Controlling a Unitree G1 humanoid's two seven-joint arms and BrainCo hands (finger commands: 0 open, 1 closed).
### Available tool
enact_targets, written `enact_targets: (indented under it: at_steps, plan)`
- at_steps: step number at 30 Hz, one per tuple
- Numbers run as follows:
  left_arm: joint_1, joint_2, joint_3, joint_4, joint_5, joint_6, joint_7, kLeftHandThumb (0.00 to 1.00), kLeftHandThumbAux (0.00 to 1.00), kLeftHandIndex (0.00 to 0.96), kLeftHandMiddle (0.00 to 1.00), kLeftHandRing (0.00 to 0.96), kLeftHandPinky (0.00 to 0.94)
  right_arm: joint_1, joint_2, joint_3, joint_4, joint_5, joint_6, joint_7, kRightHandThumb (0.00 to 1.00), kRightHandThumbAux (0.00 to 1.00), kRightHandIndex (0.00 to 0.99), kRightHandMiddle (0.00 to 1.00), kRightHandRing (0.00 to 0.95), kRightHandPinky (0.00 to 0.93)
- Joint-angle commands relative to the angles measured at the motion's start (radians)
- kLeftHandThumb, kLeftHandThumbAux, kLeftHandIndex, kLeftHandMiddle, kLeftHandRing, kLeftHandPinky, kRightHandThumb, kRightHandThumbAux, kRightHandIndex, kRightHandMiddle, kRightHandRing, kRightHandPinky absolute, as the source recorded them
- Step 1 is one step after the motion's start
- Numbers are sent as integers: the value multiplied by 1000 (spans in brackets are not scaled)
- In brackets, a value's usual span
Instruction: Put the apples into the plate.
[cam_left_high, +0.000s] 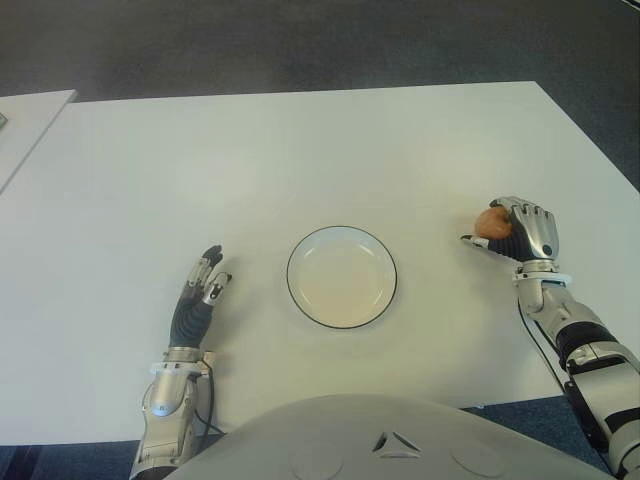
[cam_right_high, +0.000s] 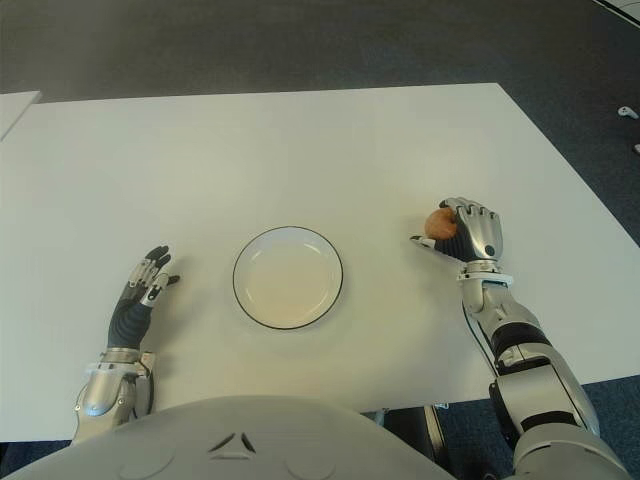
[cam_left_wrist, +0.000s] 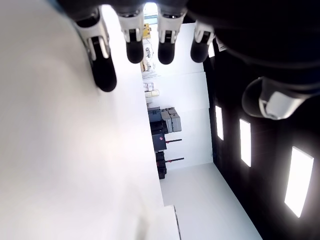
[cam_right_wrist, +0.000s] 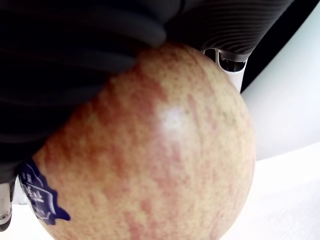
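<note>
A red-yellow apple (cam_left_high: 489, 222) with a small blue sticker (cam_right_wrist: 37, 196) is held in my right hand (cam_left_high: 512, 232), whose fingers are curled over it at the right side of the white table (cam_left_high: 300, 150). In the right wrist view the apple (cam_right_wrist: 150, 160) fills the picture under the palm. A white plate (cam_left_high: 341, 276) with a dark rim lies empty at the table's middle, left of that hand. My left hand (cam_left_high: 203, 285) shows left of the plate with its fingers stretched out and nothing in them.
A second pale table's corner (cam_left_high: 25, 115) shows at the far left. Dark carpet (cam_left_high: 300, 40) lies beyond the table's far edge. The table's right edge (cam_left_high: 590, 150) runs close by my right hand.
</note>
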Motion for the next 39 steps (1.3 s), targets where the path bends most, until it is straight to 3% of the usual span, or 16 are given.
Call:
enact_targets:
  at_steps: [1,14,30,39]
  plan:
    - [29,5,2,57,3,28,-15,46,327,0,0,0,0,-4,8,-5,1,23,-33,4,999,630,858,890,884,872]
    - [6,12,6,95,-13,10,-33,53,324,0,0,0,0,19,-10,-17,-75,34,-84,5,1000,637,878,904,898,885]
    - [5,11,3,86,-1,31,-21,52,321,0,0,0,0,65,-43,-83,-360,37,-75,128,1000,630,893,916,910,893]
    - [1,11,2,92,1,31,-24,48,323,0,0,0,0,113,-20,-134,-556,41,-28,218,1000,624,911,936,919,903]
